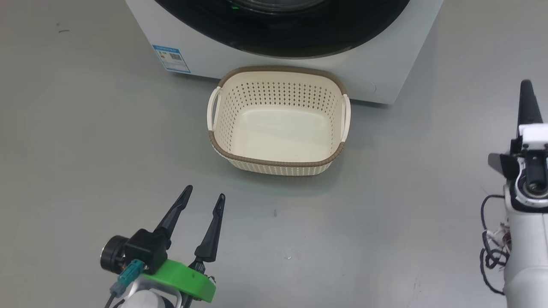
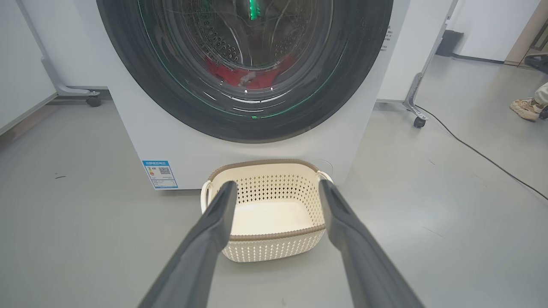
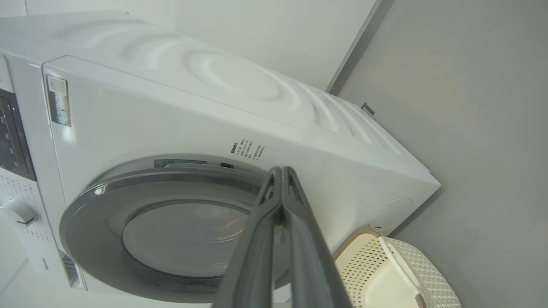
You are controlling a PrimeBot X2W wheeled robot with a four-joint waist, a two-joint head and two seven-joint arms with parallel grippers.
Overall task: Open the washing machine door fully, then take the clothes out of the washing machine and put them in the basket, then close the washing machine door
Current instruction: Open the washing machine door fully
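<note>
Washing machine door (image 2: 244,55), large and round with a wide glossy black rim and clear bulging glass, is seen slightly ajar at the front of the big white front-loading washing machine (image 2: 141,137). Bright red fabric clothes (image 2: 239,76) are glimpsed through the glass, low in the perforated steel drum. A small cream perforated plastic basket (image 1: 278,92) with a brown rim and two white side handles is set on the grey floor (image 1: 85,149) just in front of the machine, below the door. The left gripper (image 1: 204,192) is held low near the basket's near side, its two long dark fingers spread wide with nothing gripped. The right gripper (image 1: 525,85) is held off to the right, well apart from the basket, its fingers pressed together on nothing. A small blue label sticker (image 1: 171,58) is fixed low on the machine's front, left of the basket.
</note>
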